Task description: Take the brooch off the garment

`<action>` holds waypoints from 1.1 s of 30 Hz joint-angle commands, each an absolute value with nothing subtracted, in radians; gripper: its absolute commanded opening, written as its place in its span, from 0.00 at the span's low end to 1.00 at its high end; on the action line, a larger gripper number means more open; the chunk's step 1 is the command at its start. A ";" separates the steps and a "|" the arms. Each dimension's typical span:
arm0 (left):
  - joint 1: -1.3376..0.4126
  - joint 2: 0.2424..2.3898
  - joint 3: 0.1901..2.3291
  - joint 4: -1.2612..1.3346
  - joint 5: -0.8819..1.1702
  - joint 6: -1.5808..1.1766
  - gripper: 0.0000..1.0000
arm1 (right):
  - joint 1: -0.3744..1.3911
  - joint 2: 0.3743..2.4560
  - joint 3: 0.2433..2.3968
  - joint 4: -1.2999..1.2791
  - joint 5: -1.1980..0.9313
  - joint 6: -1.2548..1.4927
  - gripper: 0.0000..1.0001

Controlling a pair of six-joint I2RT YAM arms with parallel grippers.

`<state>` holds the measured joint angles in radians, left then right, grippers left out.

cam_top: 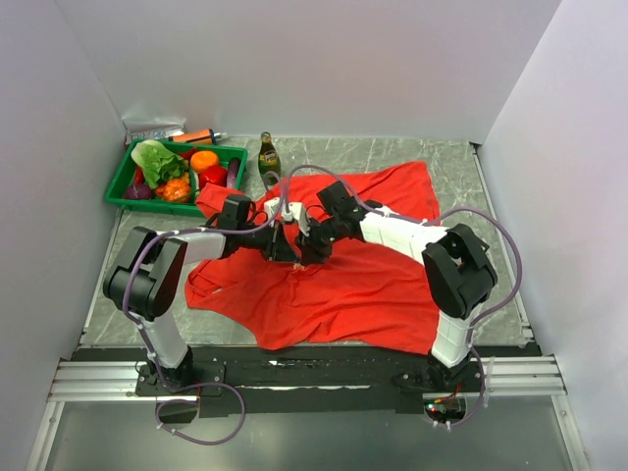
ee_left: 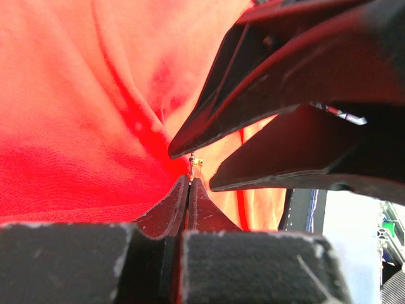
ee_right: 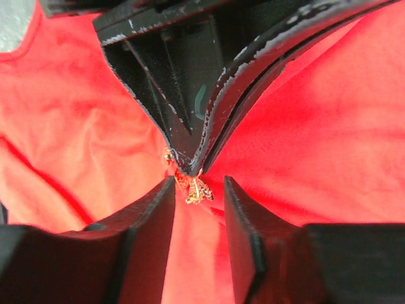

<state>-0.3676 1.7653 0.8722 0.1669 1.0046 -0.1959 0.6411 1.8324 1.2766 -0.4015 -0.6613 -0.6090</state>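
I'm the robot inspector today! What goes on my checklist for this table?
Surface: grey marbled table.
Job's things: red garment spread out and rumpled; tiny gold brooch on its fabric.
Clutter: green tray of toy vegetables and a bottle, far left.
Grippers: left gripper shut, tips at the brooch; right gripper open, a finger on each side of the brooch.
Cables: purple cables loop along both arms.
Surroundings: white walls.

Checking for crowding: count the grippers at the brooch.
2. The left gripper, shut, has its tips at the brooch; whether on it or the shirt is unclear. The right gripper, open, straddles it from the opposite side. None hidden.
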 commanded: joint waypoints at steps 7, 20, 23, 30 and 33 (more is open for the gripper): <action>-0.360 1.759 0.910 0.146 1.005 -0.153 0.01 | 0.549 1.712 1.327 -0.367 -0.690 -0.456 0.46; -0.360 1.707 1.018 -0.216 0.914 0.196 0.01 | 0.549 1.683 1.138 -0.374 -0.517 -0.664 0.46; -0.360 1.663 1.048 -0.349 0.844 0.326 0.01 | 0.548 1.704 1.166 -0.388 -0.468 -0.646 0.45; -0.365 1.548 1.032 -0.399 0.715 0.419 0.01 | 0.546 1.663 1.137 -0.353 -0.546 -0.604 0.46; -0.377 1.519 1.031 -0.413 0.680 0.429 0.01 | 0.554 1.658 1.132 -0.336 -0.581 -0.572 0.46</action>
